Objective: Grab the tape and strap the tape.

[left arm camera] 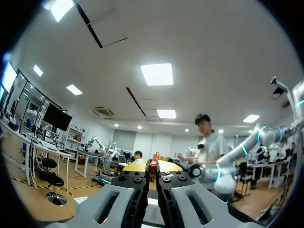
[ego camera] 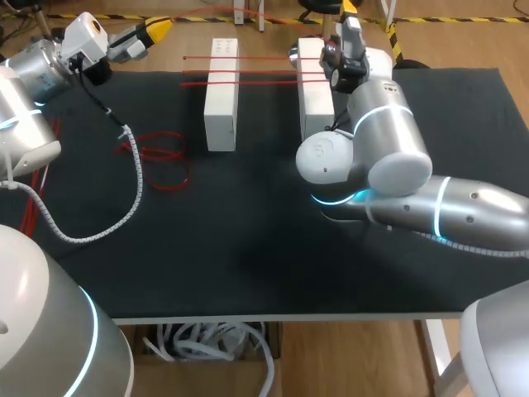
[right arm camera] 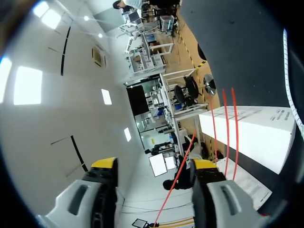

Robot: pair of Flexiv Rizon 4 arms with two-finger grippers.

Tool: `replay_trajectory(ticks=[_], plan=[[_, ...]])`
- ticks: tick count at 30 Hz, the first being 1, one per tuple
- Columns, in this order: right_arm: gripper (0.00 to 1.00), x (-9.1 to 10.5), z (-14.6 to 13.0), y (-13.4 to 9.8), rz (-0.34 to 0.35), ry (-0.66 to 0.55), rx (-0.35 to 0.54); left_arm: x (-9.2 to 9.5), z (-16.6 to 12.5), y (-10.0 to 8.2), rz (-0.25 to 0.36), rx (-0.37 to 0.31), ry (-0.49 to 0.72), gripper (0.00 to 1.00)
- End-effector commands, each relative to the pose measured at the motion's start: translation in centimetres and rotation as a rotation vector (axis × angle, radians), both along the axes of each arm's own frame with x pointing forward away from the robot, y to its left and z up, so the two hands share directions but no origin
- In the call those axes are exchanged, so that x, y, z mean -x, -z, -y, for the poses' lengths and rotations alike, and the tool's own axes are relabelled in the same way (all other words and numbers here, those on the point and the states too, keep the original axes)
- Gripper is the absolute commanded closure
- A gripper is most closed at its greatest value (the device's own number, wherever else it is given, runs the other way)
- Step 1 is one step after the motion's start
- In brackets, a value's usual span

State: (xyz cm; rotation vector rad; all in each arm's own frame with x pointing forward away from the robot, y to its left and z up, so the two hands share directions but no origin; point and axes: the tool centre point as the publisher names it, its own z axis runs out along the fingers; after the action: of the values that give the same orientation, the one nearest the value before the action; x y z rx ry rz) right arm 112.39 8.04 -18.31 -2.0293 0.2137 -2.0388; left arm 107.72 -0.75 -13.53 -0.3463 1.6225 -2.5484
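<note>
Left wrist view shows my left claw squeezed together on the red tape. A little bit of it peeks out between the yellow tips. My right claw is wide apart. The red tape runs between its fingers, close by one finger, but it is not pinched. Ahead of the right claw sits a white block with red strips lying across it. Well apart from the left claw, a loose red pile lies on the black table.
</note>
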Motion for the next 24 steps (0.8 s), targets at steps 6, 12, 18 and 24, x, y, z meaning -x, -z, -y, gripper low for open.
replay_trajectory(ticks=[6,12,18,24], plan=[[0.6,0.21,-0.02,-0.1,-0.013,0.003,0.006,0.06,0.01,0.06,0.001,0.002,-0.002,1.0],[0.64,0.24,0.0,-0.1,-0.017,0.004,0.007,0.06,0.01,0.06,0.001,0.002,-0.002,1.0],[1.0,0.26,0.01,-0.11,-0.016,0.005,0.01,0.06,0.01,0.06,0.001,0.002,-0.002,1.0],[1.0,0.27,0.05,-0.25,-0.015,0.003,0.011,0.06,0.01,0.06,0.001,0.002,-0.002,1.0]])
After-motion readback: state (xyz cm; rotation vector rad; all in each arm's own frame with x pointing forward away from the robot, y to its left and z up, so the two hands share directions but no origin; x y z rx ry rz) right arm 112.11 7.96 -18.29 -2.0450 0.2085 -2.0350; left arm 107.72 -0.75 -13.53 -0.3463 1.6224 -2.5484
